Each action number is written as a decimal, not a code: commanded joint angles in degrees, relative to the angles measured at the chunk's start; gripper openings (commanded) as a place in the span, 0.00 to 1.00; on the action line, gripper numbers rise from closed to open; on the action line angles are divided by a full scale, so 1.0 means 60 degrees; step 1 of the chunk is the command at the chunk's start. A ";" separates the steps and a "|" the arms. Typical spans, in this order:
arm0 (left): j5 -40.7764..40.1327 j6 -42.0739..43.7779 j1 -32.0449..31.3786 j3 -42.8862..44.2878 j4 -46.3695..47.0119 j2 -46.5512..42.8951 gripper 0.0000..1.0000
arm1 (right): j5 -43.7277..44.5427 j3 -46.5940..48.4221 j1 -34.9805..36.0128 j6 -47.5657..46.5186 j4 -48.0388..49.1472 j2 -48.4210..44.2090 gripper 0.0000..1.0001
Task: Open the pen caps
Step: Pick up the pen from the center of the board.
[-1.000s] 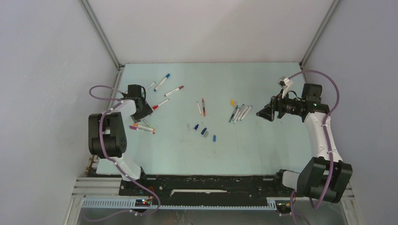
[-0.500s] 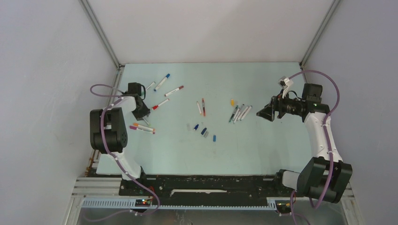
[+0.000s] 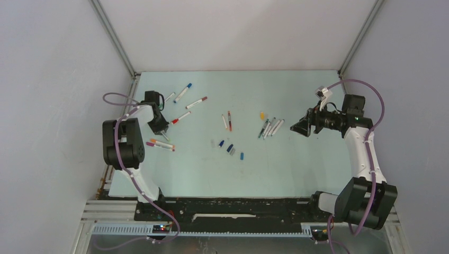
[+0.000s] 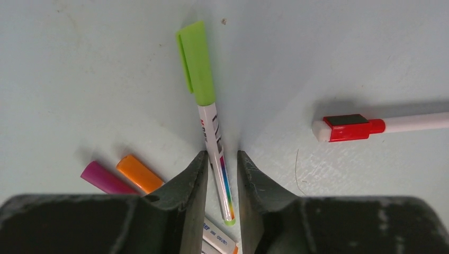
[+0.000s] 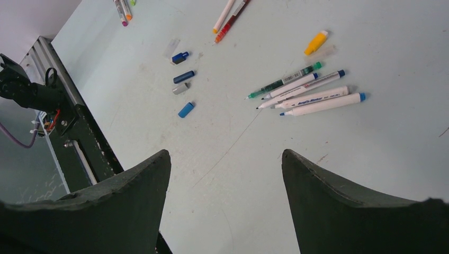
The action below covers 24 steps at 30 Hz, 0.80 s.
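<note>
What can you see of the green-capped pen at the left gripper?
The green-capped pen is a slim white barrel with printed lettering, a rainbow stripe and a green end plug. Its lime green cap, with clip, is on. It lies flat on the table, cap pointing away, barrel between the fingers of the left gripper, not yet clamped.

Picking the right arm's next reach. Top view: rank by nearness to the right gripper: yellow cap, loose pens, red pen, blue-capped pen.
1. Loose pens, just left of the right gripper.
2. Yellow cap, just past those pens, toward the back.
3. Red pen, mid-table.
4. Blue-capped pen, far left, at the back.
</note>
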 commanded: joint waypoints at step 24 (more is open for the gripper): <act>0.1443 0.0360 0.0028 -0.1138 0.0936 -0.2931 0.01 | -0.1440 0.0003 -0.0336 -0.0826 -0.0490 -0.0516 0.78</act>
